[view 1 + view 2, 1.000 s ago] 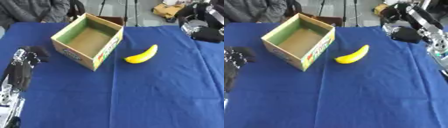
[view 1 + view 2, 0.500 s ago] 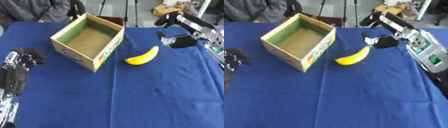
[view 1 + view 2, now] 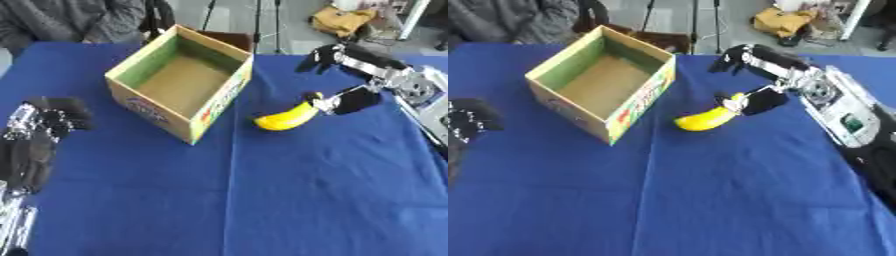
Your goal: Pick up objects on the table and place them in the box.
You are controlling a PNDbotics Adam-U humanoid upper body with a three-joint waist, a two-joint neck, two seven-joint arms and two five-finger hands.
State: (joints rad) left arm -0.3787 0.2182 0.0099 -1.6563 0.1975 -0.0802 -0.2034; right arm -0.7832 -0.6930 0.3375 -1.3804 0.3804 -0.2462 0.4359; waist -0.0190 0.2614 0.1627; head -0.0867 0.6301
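A yellow banana [image 3: 284, 118] lies on the blue tablecloth [image 3: 262, 190], just right of an open, empty cardboard box [image 3: 219, 105] with green inner walls. My right hand [image 3: 785, 75] reaches in from the upper right and is open. Its fingers [image 3: 737, 54] are spread above the banana's far end. Its thumb [image 3: 759, 100] sits right at the banana's upper tip, and I cannot tell whether it touches. My left hand [image 3: 48, 115] hovers near the left edge, left of the box, with relaxed fingers and nothing in it.
A seated person in grey [image 3: 74, 20] is behind the table's far edge, close to the box. Tripod legs [image 3: 258, 20] and a yellow bag [image 3: 346, 20] stand on the floor beyond. Bare blue cloth fills the near half of the table.
My right hand has come down and leftward from the upper right corner to the banana's far tip. The banana and box have not moved. The left hand has barely shifted.
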